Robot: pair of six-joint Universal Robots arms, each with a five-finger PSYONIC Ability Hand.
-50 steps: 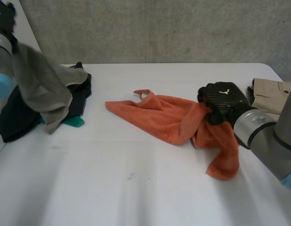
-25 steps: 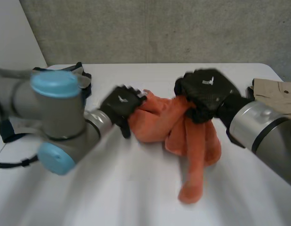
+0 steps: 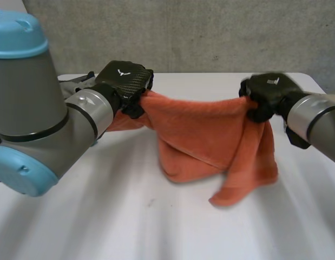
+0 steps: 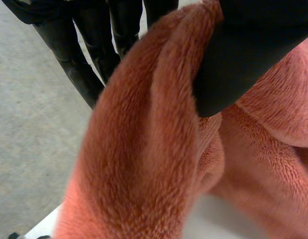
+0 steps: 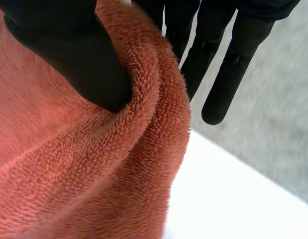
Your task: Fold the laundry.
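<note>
An orange fleece cloth [image 3: 205, 138] hangs stretched between my two hands above the white table [image 3: 129, 216]. My left hand [image 3: 124, 81] pinches its left top corner; in the left wrist view the thumb [image 4: 243, 59] presses the orange cloth [image 4: 154, 149] against the fingers [image 4: 84, 55]. My right hand [image 3: 267, 95] grips the right top corner; in the right wrist view its thumb [image 5: 69, 50] clamps the orange cloth [image 5: 84, 164] against the fingers [image 5: 218, 64]. The cloth's lower part sags in folds and touches the table.
A dark pile of laundry [image 3: 80, 81] lies behind my left arm [image 3: 43, 119] at the table's far left. A grey concrete wall [image 3: 199, 32] stands behind the table.
My left hand swung in from the laundry pile, reached the cloth's left corner and closed on it. Both hands then moved apart, spreading the cloth's top edge.
</note>
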